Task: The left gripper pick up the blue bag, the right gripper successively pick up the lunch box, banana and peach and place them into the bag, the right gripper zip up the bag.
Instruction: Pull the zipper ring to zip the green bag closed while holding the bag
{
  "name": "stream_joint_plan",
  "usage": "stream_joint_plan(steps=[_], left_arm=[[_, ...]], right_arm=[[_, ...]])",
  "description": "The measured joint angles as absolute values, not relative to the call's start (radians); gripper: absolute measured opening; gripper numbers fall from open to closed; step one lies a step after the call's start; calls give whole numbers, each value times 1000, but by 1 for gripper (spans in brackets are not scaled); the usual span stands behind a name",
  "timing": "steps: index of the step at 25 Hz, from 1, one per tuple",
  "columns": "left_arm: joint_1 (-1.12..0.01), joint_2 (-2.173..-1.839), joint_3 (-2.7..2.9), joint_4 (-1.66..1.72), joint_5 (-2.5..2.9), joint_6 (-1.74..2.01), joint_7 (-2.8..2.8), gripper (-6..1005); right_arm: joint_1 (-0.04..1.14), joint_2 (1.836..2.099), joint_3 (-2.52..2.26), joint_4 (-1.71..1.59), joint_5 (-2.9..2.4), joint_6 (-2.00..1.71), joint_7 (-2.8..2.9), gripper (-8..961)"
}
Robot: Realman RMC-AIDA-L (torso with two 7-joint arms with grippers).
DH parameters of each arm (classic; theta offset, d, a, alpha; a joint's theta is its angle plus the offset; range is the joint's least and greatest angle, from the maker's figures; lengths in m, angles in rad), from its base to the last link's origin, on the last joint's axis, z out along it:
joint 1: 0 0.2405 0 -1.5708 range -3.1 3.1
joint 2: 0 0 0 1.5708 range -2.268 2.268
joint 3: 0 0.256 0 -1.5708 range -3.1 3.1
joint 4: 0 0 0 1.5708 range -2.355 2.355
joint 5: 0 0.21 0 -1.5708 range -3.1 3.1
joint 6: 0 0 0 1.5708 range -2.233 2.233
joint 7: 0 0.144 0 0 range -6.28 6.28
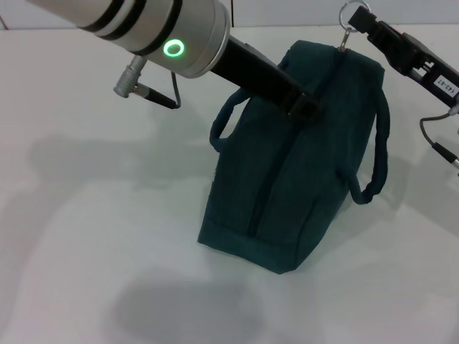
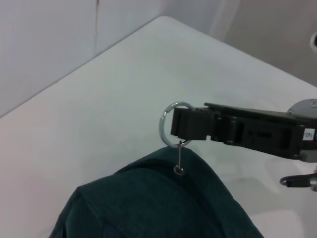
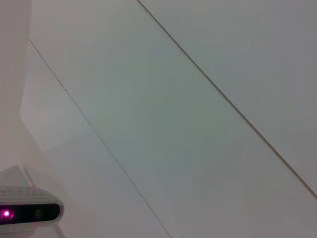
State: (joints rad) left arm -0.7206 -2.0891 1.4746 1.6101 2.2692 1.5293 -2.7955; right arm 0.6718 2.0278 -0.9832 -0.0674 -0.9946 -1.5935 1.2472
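Observation:
The blue bag [image 1: 287, 186] stands tilted on the white table with its zipper closed along the top. My left gripper [image 1: 304, 104] reaches in from the upper left and is closing on the bag's top edge near the middle. At the bag's far end, my right gripper [image 1: 361, 23] is shut on the ring zipper pull [image 1: 353, 12]. The left wrist view shows the same hold: the right gripper [image 2: 179, 124] pinches the ring zipper pull [image 2: 167, 123] just above the bag [image 2: 148, 203]. The lunch box, banana and peach are out of view.
The bag's two padded handles hang at its sides, one on the left [image 1: 228, 122] and one on the right [image 1: 378, 158]. White table [image 1: 93, 215] surrounds the bag. The right wrist view shows only white panels and a small device with a magenta light [image 3: 29, 210].

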Motion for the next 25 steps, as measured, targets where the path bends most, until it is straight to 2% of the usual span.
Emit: stream_joint_plan(steps=[3,25], left_arm=[[-714,-2089,1477,1610,2267,1527,-2783,269],[-709,-2086,1463,1606,2225,1525,-2688,99]], right_arm=[[671,2028,-983,-67,-995,-1595,1249,9],[665,2028,-974,-69,-992,-1562,1258,9]])
